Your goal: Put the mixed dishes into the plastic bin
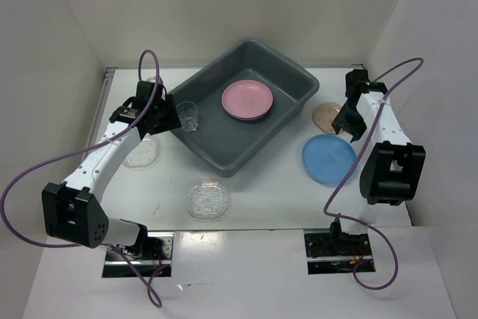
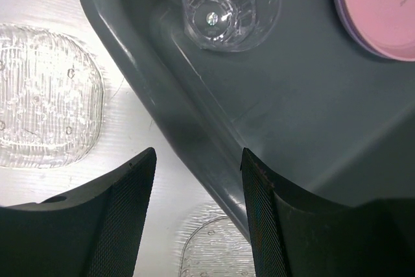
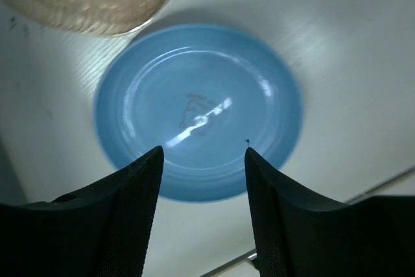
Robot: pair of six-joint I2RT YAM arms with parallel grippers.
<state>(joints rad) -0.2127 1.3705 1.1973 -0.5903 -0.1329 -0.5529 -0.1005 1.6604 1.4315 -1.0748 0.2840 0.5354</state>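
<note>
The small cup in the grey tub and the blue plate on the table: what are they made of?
The clear cup looks like glass or hard clear plastic: see-through, ribbed walls, bright glints; the pictures cannot settle which. The blue plate looks like glossy moulded plastic: opaque even colour and a soft streak of reflected light. The grey tub looks like matte plastic.

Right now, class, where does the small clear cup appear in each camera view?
Top external: clear cup stands in the grey bin's left corner.
Left wrist: top centre, inside the bin.
Right wrist: not in view.
Shared landmark: pink plate.
</note>
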